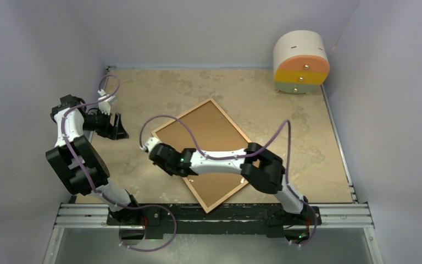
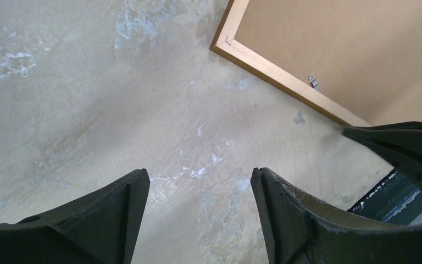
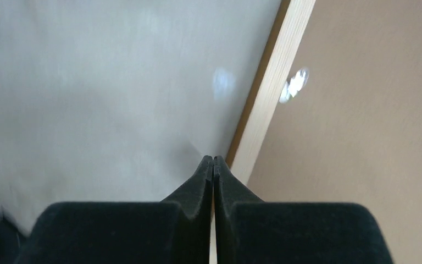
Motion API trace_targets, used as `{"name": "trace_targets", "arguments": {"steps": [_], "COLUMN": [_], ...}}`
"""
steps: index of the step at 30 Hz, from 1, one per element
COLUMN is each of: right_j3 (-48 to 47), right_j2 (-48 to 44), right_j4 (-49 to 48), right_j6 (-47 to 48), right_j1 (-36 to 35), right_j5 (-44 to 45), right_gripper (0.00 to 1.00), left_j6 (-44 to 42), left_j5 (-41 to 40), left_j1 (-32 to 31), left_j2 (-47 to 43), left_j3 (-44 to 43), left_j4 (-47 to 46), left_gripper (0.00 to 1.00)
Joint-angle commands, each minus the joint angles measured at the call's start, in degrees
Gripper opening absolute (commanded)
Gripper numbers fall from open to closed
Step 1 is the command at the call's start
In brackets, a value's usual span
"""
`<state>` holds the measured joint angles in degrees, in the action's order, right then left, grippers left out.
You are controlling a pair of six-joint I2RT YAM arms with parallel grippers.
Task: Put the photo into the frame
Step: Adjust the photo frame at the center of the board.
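Note:
The frame (image 1: 211, 129) lies flat mid-table, turned diagonally, its plain brown board back facing up inside a thin orange-brown rim (image 2: 264, 66). The photo is out of view. My right gripper (image 3: 213, 159) is shut with nothing between its fingers, its tips just outside the frame's left rim (image 3: 277, 88), close to a small metal clip (image 3: 294, 85). In the top view that gripper (image 1: 155, 153) sits at the frame's left edge. My left gripper (image 2: 200, 176) stands open over bare table, left of the frame (image 1: 118, 127).
A round white cabinet (image 1: 301, 61) with orange and yellow drawers stands at the back right corner. Grey walls close in the table on three sides. A metal rail (image 1: 214, 214) runs along the near edge.

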<state>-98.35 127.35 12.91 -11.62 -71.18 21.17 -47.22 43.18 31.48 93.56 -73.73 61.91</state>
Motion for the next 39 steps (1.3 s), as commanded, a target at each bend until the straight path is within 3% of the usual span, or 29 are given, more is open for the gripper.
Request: {"name": "trace_targets", "arguments": {"steps": [1, 3, 5, 10, 14, 18, 22, 26, 30, 34, 39], "right_j3": [16.6, 22.1, 22.9, 19.4, 23.1, 35.7, 47.5, 54.3, 60.6, 67.2, 70.6], "right_j2": [-12.2, -15.3, -16.1, -20.6, -32.1, -45.2, -58.0, -69.8, -79.9, -81.3, -74.0], "right_j4": [-1.1, -2.3, 0.1, 6.1, 5.2, 7.4, 15.0, 24.1, 26.8, 23.7, 12.2], "right_j6": [8.5, 10.2, 9.8, -2.7, -18.4, -35.3, -43.8, -48.8, -52.8, -55.2, -53.3], "right_j1": [-0.1, -0.1, 0.0, 1.0, 6.2, 16.5, 26.2, 31.3, 33.5, 34.3, 35.7], "right_j5": [-10.7, -13.2, -13.9, -7.2, -6.7, -10.7, -9.9, -7.2, -6.8, -8.8, -11.5], "right_gripper": [0.0, 0.02, 0.28, 0.73, 0.97, 0.99, 0.99, 0.99, 0.99, 0.99, 0.99], "left_j6": [-1.8, -1.3, -0.5, 3.8, 10.2, 14.9, 18.6, 19.3, 19.9, 20.1, 18.0], "left_j5": [1.1, 2.6, 3.4, 2.8, 2.2, 1.8, 1.1, 1.2, 1.4, 1.8, 1.4], "left_j1": [0.3, 0.1, -0.9, -7.4, -14.6, -21.3, -26.5, -29.9, -31.0, -32.4, -32.5], "left_j2": [-3.1, -2.2, -0.9, 0.0, 2.8, 9.4, 16.0, 21.6, 25.6, 26.9, 26.3], "left_j3": [2.2, 3.1, 3.7, 5.0, 1.6, -4.5, -8.1, -11.0, -13.0, -13.1, -11.6], "left_j4": [-1.4, -2.1, -2.7, -8.1, -13.3, -15.8, -19.2, -20.1, -20.6, -21.2, -20.1], "left_gripper": [0.73, 0.73, 0.73, 0.81, 0.83, 0.83, 0.82, 0.71, 0.6, 0.5, 0.48]}}
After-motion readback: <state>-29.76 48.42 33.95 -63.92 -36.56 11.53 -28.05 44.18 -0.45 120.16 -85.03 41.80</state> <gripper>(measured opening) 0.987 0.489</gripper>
